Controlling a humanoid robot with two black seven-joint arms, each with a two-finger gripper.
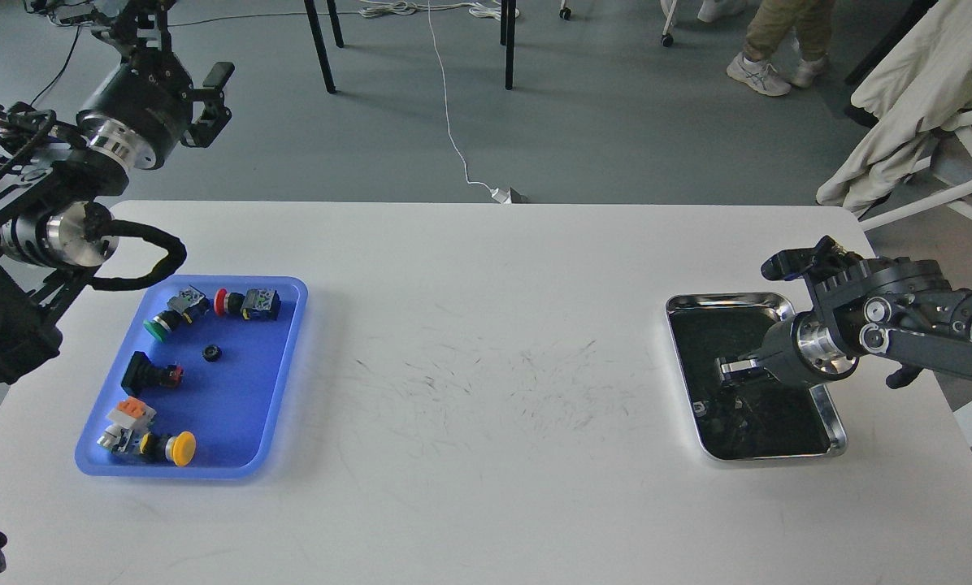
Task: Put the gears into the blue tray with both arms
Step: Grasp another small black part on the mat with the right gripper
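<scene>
**One gear in the blue tray, my right fingers down in the steel tray**

White tabletop (486,390) fills most of my view, scuffed with fine dark marks in the middle and bare between the two trays.

My left gripper (210,101) is raised beyond the far left corner of the table, over the grey floor. Its fingers stand apart, grasping nothing. The blue tray (287,357) lies below and nearer to me than those fingers, well apart from them. One gear (211,353) rests on the tray floor near its middle, apart from the push-buttons (246,303) around it.

My right gripper (734,370) reaches into the steel tray (835,414) near the right edge of the table. Its tips are dark against the dark tray floor; they are clenched, but I cannot tell whether a gear lies between them.

Open table lies between the trays, well to the left of my right fingers.
</scene>
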